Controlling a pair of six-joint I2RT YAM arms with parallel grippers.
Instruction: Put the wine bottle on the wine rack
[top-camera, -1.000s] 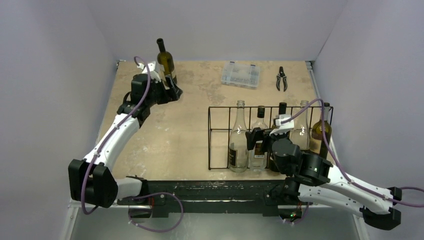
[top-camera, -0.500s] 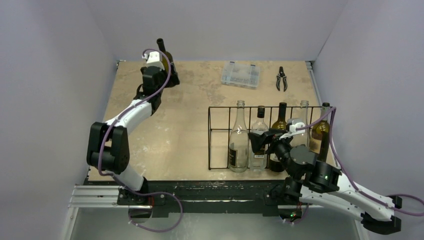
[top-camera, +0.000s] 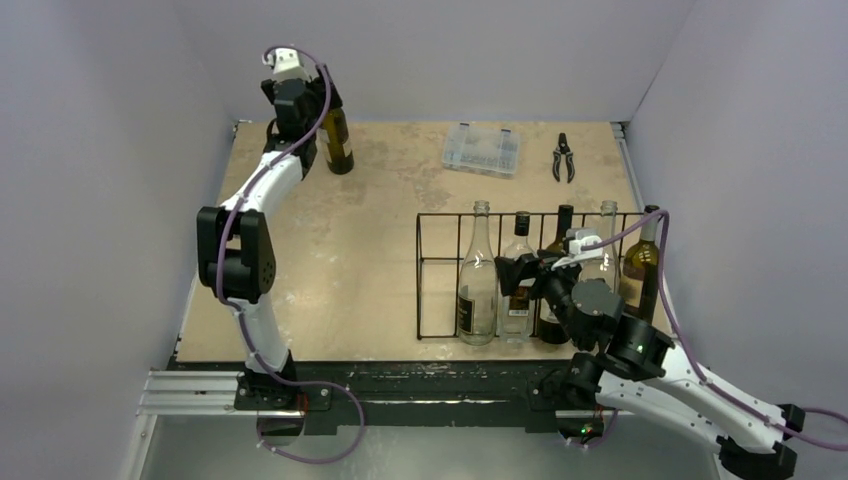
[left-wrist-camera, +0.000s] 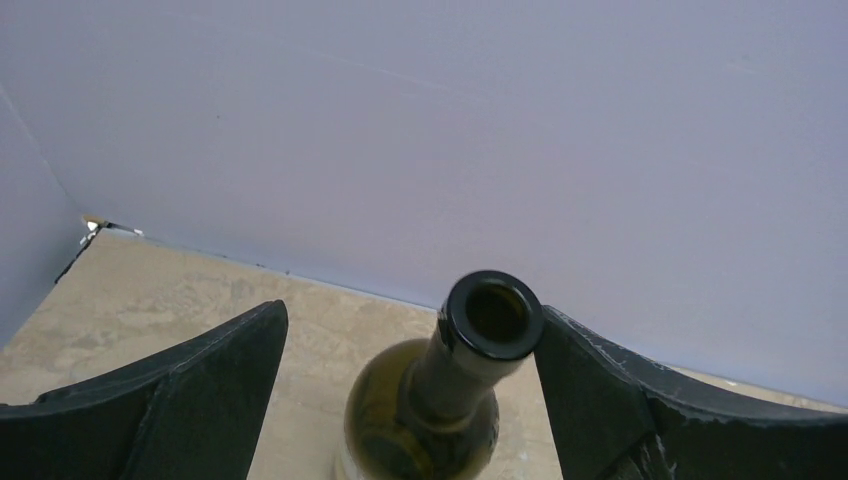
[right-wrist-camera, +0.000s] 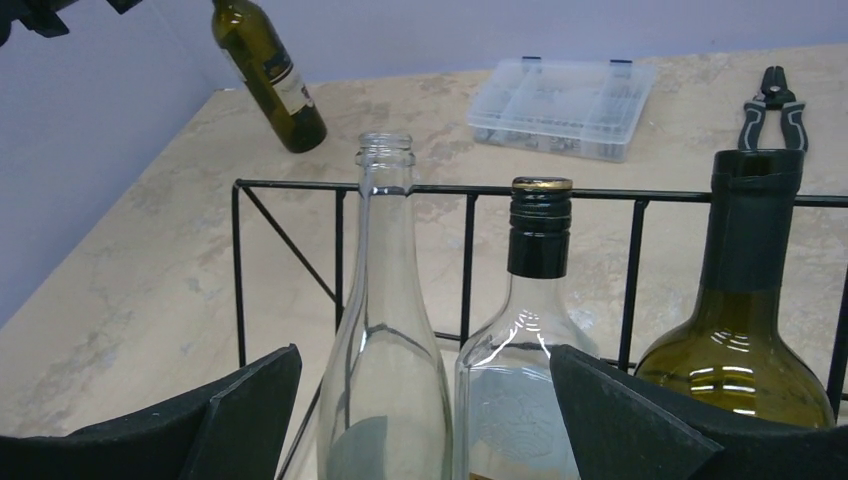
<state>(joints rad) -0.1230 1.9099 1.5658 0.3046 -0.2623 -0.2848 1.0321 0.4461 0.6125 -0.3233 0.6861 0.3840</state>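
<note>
the wine bottle (top-camera: 337, 140), dark green glass with a pale label, stands upright on the far left corner of the worktop (top-camera: 350, 260), close to the back wall and well apart from the wine rack (top-camera: 440, 215). the worktop is a tan, mottled board. the wine rack, a long low black wire frame, sits on the right half of it, near the front edge. the left arm reaches up to the far corner, and the left tool (left-wrist-camera: 408, 318) hangs at the bottle's neck with its jaws spread wide. the open mouth of the bottle sits between them, right beside the right-hand finger, maybe just touching it, and well clear of the other. it grips nothing. the right tool (right-wrist-camera: 425, 365) hovers at the near side of the rack, jaws wide apart and holding nothing. five bottles stand upright in the rack: a clear bottle (top-camera: 478, 280), a capped clear bottle (top-camera: 518, 290), a dark green bottle (right-wrist-camera: 745, 340), another clear one and an olive one at the right end. a clear plastic box (top-camera: 482, 150) lies at the far edge, and black-handled pliers (top-camera: 564, 157) lie just to its right.
</note>
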